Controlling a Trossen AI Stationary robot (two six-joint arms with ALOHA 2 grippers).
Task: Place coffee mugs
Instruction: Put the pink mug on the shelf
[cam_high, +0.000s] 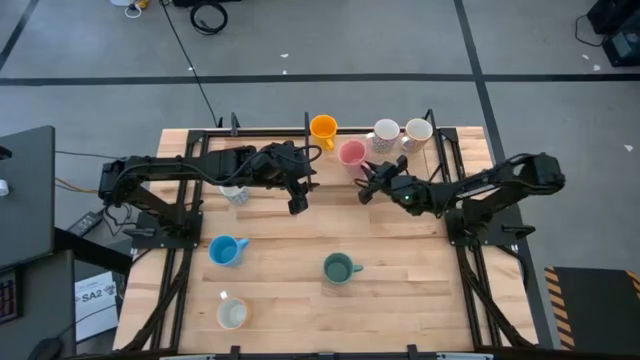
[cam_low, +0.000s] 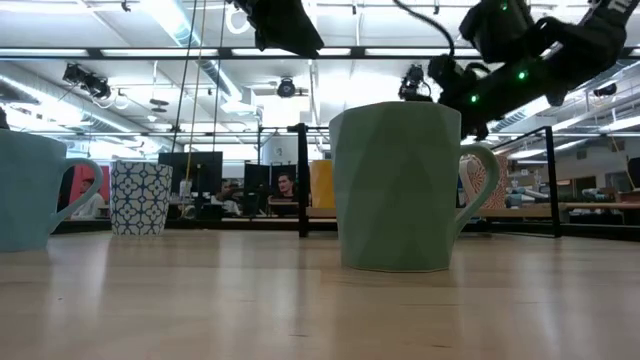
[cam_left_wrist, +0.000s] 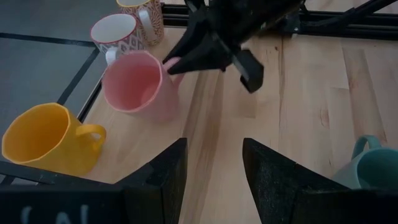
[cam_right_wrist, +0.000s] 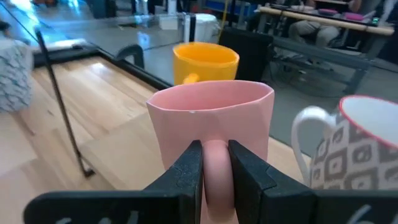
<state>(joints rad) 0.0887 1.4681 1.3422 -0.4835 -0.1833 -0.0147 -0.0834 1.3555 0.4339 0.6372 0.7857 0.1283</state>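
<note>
On the pale wooden table (cam_high: 300, 270), four mugs stand in a row along the far edge, seemingly their set-down line. The right gripper (cam_right_wrist: 214, 165) pinches the pink mug (cam_right_wrist: 211, 121) by its handle there, beside the orange mug (cam_right_wrist: 205, 62). The left gripper (cam_left_wrist: 214, 165) hovers nearby, jaws spread and empty.

Four views: one overhead, one at tabletop level, two wrist-mounted.

High cam looks straight down on the whole tabletop (cam_high: 300, 270); low cam sits on the wood, facing across into the room, teal-green mug (cam_low: 398, 186) very close. Left wrist cam looks past its own fingers (cam_left_wrist: 158, 180) at the pink mug (cam_left_wrist: 138, 84); right wrist cam sits tight against that same mug (cam_right_wrist: 211, 127). All but the low cam share it.
</note>
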